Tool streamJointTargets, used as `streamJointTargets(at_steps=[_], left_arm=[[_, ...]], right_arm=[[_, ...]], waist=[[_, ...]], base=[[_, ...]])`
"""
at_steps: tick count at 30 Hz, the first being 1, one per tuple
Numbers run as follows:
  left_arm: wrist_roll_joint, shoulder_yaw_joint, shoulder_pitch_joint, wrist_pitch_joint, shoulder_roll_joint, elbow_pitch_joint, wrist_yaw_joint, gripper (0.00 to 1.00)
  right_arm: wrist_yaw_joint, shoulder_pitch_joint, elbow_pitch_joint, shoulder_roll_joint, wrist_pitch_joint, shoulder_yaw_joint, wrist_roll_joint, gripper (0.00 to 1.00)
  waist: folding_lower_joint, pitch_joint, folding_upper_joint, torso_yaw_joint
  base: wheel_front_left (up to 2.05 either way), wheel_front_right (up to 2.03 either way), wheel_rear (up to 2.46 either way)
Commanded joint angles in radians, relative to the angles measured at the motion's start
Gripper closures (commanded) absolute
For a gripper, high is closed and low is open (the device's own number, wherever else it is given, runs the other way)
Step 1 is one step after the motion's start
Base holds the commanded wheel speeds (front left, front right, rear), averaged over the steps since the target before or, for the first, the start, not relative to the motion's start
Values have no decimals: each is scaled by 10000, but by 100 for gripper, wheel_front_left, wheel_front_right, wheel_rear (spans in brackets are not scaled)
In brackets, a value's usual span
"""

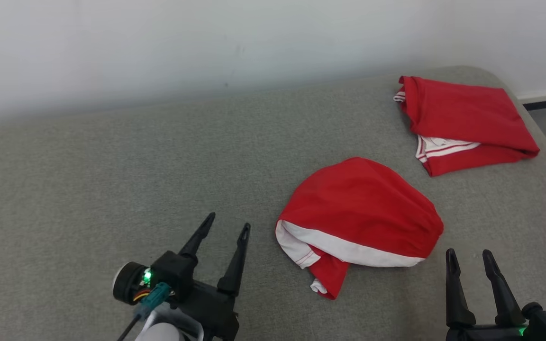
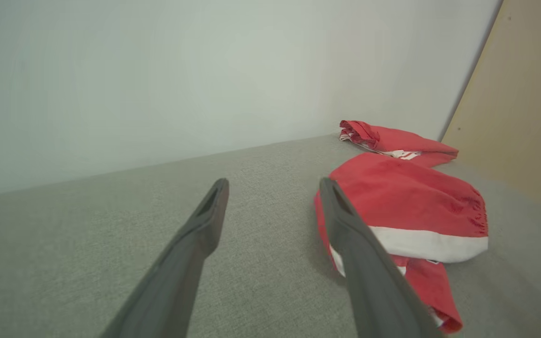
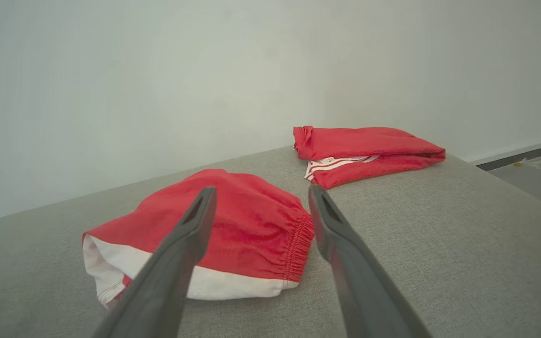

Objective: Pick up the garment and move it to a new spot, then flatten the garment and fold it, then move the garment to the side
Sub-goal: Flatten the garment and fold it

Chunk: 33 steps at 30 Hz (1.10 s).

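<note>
The crumpled garment (image 1: pixel 358 208) is bright red, with a broad white band along its lower edge and thin red stripes on the white cuff. The folded garment (image 1: pixel 467 113) is the same red, its white trim crossed by fine red lines. The padded surface (image 1: pixel 112 180) under both is a mottled grey weave, and the wall (image 1: pixel 159 47) is plain off-white. The left pincer (image 1: pixel 229 221) and right pincer (image 1: pixel 469 254) are black; a green light (image 1: pixel 147 276) and a teal plug (image 1: pixel 152 293) mark the left wrist
</note>
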Motion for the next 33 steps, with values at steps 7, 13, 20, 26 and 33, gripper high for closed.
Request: streamJointTargets(at_steps=[7, 13, 20, 26, 33], left_arm=[[-476, -1125, -850, 124, 315, 1165, -1, 0], [-858, -1775, -1352, 217, 462, 2134, -2, 0], [-1186, -2239, -1850, 131, 460, 3121, -3, 54], [-1319, -2231, -2079, -201, 443, 3467, 2, 100], [-1173, -2016, -1988, -383, 783, 2539, 235, 100]], right_arm=[[-17, -423, 182, 46, -128, 67, 193, 0], [-17, -641, 241, 50, -139, 98, 336, 0], [-17, -676, 153, 52, -134, 112, 404, 0], [-17, -504, 120, 51, -135, -172, 342, 0], [-17, -286, 260, 43, -136, -247, 313, 0]], waist=[[-1, 1004, -1, -1239], [-1, 1326, -1, -1639], [-1, 1549, -1, -1923], [-1, 1269, -1, -1566], [-1, 473, -1, -485]], base=[[0, 0, 0], [0, 0, 0], [0, 0, 0], [0, 0, 0], [0, 0, 0]])
